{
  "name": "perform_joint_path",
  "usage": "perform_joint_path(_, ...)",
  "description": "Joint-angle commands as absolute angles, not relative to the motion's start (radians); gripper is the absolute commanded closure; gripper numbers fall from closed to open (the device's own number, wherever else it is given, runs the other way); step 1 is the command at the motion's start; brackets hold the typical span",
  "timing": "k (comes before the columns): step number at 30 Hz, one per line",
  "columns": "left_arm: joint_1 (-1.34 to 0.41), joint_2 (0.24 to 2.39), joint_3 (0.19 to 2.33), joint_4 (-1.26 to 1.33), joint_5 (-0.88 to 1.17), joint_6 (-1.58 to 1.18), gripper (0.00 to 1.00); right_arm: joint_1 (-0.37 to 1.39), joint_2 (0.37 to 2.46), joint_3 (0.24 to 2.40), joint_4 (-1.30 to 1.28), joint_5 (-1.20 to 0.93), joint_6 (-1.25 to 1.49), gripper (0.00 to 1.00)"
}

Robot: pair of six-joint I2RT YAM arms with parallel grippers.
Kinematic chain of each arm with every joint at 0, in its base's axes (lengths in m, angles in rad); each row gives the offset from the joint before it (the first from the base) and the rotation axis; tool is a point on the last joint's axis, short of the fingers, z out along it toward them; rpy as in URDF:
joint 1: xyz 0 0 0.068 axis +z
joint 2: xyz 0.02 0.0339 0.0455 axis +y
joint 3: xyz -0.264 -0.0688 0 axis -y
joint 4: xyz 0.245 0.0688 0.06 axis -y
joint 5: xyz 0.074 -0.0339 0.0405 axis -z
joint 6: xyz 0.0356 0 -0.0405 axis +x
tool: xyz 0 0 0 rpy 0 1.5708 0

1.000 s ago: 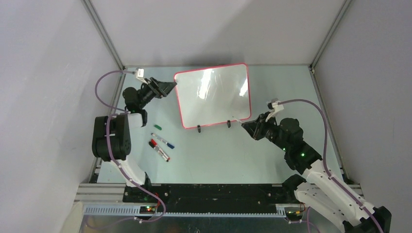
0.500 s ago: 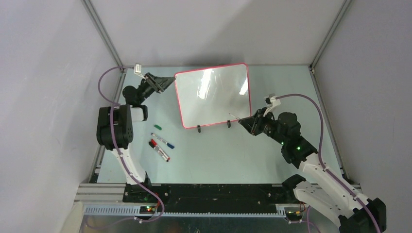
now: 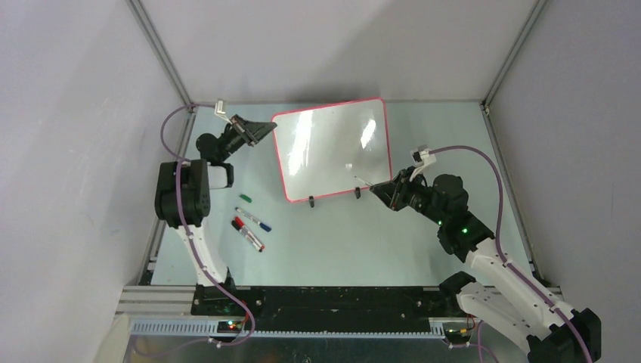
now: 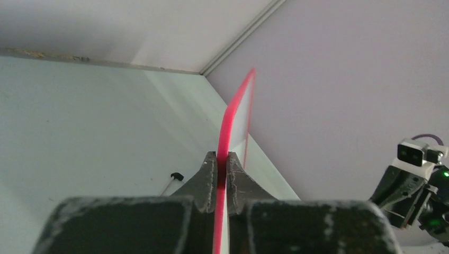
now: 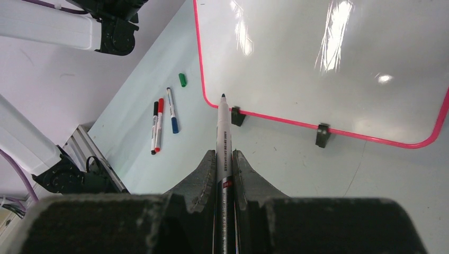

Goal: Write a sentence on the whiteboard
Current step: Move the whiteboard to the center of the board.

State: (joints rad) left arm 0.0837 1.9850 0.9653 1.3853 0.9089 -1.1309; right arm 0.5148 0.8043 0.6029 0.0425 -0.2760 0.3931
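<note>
Pre-writing step: my left gripper (image 4: 222, 159) pinches the whiteboard (image 3: 332, 151) edge, my right gripper (image 5: 223, 156) clamps 1 marker (image 5: 221, 121); next, its tip must touch the whiteboard.

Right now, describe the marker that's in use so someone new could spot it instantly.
Start at the pink-rimmed whiteboard. By its near right corner the right gripper clamps a white marker, dark tip bare, pointing at the board. It alone is held up; the other markers lie flat on the table left of the board.
</note>
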Motion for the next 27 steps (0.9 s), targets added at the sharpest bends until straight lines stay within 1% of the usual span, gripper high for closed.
perform_joint_path(1,0.066,2.001,0.998,1.481,0.963,-1.183,1.00,0.512,0.792,0.647,0.073,-0.288,0.406,1.00)
perform_joint_path(5,0.067,2.003,0.984,1.527,0.981,-1.216,1.00,0.512,0.779,0.647,0.055,-0.288,0.407,1.00)
perform_joint_path(19,0.018,1.951,0.893,1.529,1.088,-1.226,1.00,0.512,0.715,0.647,-0.049,-0.288,0.410,1.00)
perform_joint_path(27,0.009,1.897,0.826,1.529,1.139,-1.226,1.00,0.515,0.694,0.647,-0.067,-0.303,0.419,1.00)
